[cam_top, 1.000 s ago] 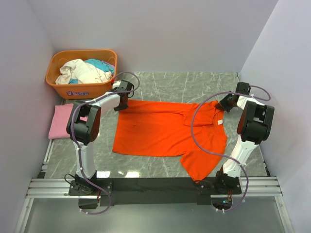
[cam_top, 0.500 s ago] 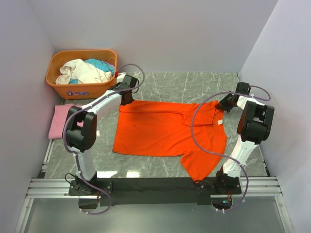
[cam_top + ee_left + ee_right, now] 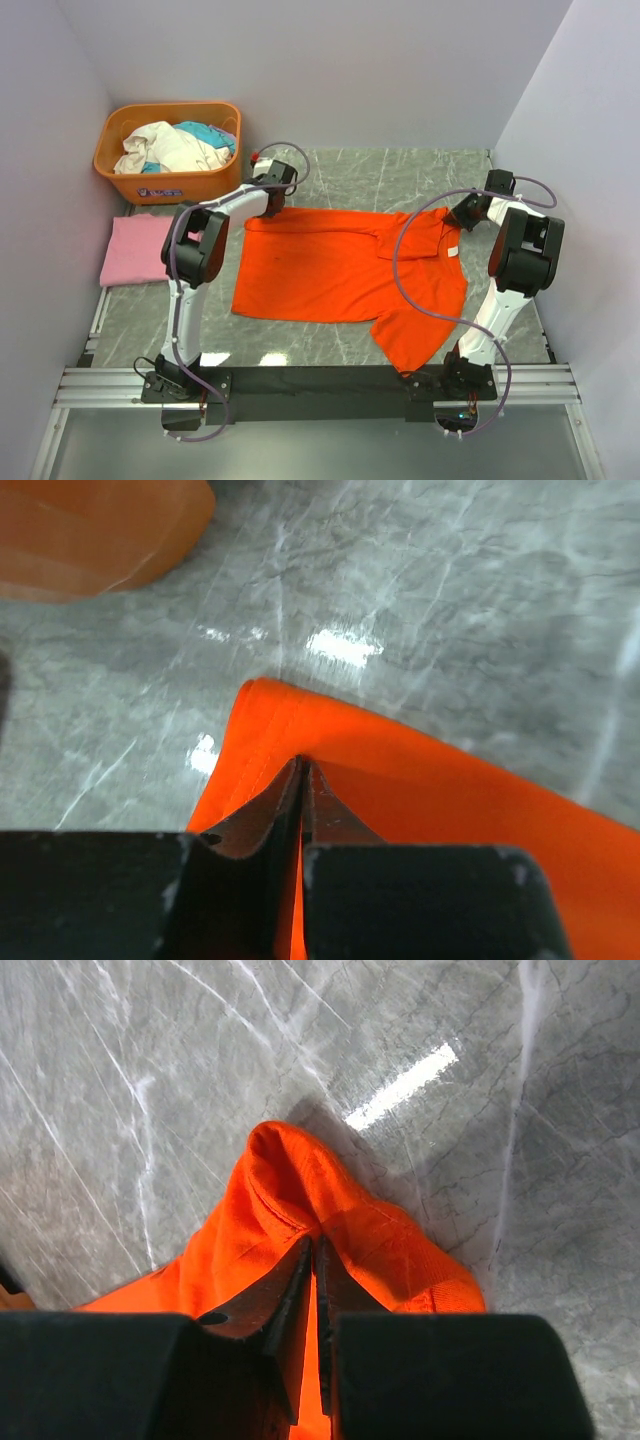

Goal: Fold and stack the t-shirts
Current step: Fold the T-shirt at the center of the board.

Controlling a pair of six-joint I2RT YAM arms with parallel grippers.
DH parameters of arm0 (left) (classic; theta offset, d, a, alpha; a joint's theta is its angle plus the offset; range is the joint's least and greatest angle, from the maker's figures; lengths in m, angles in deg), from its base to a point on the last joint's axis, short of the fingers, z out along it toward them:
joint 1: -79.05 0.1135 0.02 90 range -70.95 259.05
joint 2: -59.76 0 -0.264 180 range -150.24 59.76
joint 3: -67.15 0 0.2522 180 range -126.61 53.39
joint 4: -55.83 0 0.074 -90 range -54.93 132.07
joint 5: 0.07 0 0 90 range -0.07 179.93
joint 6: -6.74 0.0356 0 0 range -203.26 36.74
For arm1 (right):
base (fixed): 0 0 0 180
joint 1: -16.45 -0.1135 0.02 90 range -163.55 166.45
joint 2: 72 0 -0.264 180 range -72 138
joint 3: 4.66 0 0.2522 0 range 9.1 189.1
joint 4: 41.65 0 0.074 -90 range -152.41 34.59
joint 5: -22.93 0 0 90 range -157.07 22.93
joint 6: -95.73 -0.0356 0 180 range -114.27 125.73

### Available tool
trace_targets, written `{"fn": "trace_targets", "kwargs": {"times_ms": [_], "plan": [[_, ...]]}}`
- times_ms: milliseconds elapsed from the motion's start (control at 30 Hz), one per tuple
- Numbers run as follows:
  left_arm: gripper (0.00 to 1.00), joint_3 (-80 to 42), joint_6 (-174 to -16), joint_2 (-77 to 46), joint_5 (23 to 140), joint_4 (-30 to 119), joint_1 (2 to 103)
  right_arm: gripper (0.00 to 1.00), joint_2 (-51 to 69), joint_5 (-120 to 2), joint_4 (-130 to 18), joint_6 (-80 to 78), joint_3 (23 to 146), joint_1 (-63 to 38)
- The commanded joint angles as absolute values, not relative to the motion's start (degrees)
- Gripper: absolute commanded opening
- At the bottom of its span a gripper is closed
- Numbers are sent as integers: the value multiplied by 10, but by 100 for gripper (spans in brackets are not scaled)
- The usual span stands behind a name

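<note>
The orange-red t-shirt (image 3: 345, 270) lies spread flat on the marble table, with one sleeve pointing toward the near right. My left gripper (image 3: 263, 210) sits at its far-left corner. In the left wrist view its jaws (image 3: 302, 768) are pressed together on the hem of the orange-red cloth (image 3: 420, 790). My right gripper (image 3: 455, 217) is at the far-right corner, and its jaws (image 3: 312, 1247) are shut on a bunched fold of the same shirt (image 3: 290, 1185). The pink t-shirt (image 3: 135, 250) lies folded at the left edge of the table.
An orange plastic basket (image 3: 165, 185) holding several other clothes stands at the back left, and its corner shows in the left wrist view (image 3: 90, 530). Walls close in the table on the left, back and right. The arm bases stand on the rail (image 3: 320, 385) at the near edge.
My left arm has swung right from beside the basket to the shirt's far-left corner, and its jaws have closed on the hem. The right arm has stayed where it was.
</note>
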State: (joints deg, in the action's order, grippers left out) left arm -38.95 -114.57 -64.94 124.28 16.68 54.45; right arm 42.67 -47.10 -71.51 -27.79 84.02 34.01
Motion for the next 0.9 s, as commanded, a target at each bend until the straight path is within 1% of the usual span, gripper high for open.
{"fn": "trace_targets", "kwargs": {"times_ms": [0, 33, 67, 133, 167, 233, 533, 633, 867], "plan": [[8, -430, -1133, -670, 1273, 175, 549, 12, 400, -481, -721, -281, 842, 339], [8, -435, -1136, -676, 1273, 170, 550, 12, 396, -485, -724, -281, 842, 340], [8, -443, -1140, -686, 1269, 163, 553, 9, 395, -488, -730, -280, 845, 340], [7, -444, -1152, -692, 1265, 149, 558, 7, 387, -498, -739, -279, 847, 341], [7, -437, -1155, -693, 1265, 150, 561, 3, 384, -503, -742, -279, 849, 342], [7, -432, -1164, -693, 1261, 146, 565, 0, 372, -512, -749, -279, 848, 345], [7, -417, -1178, -695, 1249, 134, 579, 0, 321, -554, -787, -286, 832, 357], [7, -415, -1178, -695, 1246, 134, 580, 0, 313, -557, -791, -292, 802, 363], [8, -414, -1174, -696, 1237, 138, 580, 0, 333, -555, -782, -302, 769, 375]]}}
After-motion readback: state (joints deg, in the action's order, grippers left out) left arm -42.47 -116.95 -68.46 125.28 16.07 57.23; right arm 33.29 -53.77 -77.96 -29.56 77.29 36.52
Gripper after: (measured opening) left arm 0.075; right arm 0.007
